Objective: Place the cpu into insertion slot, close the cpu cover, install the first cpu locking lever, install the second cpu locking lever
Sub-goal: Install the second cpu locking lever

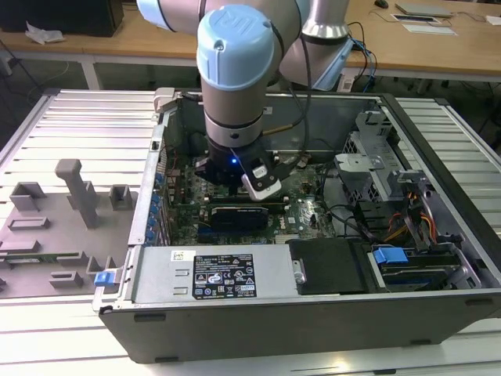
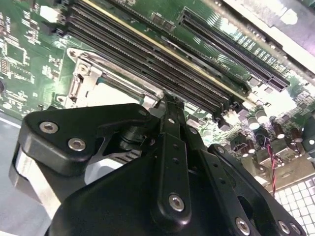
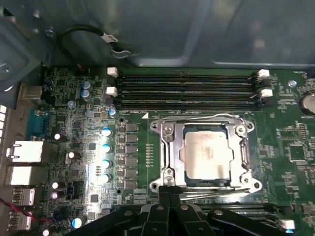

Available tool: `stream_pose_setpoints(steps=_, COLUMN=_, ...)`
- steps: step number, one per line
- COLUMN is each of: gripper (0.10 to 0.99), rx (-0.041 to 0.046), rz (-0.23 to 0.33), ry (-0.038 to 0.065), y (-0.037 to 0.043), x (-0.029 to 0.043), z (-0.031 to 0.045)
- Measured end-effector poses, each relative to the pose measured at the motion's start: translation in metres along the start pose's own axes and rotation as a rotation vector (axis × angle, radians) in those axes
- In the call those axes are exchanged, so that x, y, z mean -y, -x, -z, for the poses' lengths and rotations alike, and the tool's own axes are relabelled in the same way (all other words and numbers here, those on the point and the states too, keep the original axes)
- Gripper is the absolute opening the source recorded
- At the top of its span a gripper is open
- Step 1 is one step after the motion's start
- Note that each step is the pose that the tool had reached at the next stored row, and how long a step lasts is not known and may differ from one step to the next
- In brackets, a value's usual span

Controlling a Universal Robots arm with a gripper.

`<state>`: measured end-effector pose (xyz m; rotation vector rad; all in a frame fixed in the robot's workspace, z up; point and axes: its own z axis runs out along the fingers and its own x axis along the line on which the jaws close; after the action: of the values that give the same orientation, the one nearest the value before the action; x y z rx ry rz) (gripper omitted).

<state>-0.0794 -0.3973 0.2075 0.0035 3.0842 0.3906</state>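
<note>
The cpu [image 3: 205,156], a silver-grey square, lies flat in the insertion slot [image 3: 206,182] on the green motherboard. The cpu cover [image 3: 170,147], a metal frame, lies down around it, and the chip shows through its window. A thin wire lever [image 3: 197,119] runs along the cover's side next to the memory slots. My gripper [image 3: 169,191] is shut, its black fingers pressed together with their tips at the cover's opposite edge. In the second wrist view the fingertips [image 2: 167,105] sit right at the socket frame [image 2: 93,81]. In the exterior view the arm's wrist [image 1: 233,160] reaches down into the open computer case.
Long black memory slots [image 3: 187,91] run beside the socket. A black card [image 1: 239,215] stands in the board near the wrist. The power supply [image 1: 211,274], drive bays and cables [image 1: 391,219] crowd the case. A grey fixture tray [image 1: 63,219] lies at the exterior view's left.
</note>
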Motion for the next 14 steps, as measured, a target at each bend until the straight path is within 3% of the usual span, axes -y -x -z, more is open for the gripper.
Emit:
stream_pose_setpoints(steps=9, gripper=0.106, rx=-0.0005, rz=0.002, ry=0.027, y=-0.0081, x=0.0033, z=-0.0112)
stream_pose_setpoints(steps=14, gripper=0.106, rx=-0.0006, rz=0.002, ry=0.026, y=-0.0082, x=0.0036, z=-0.0124)
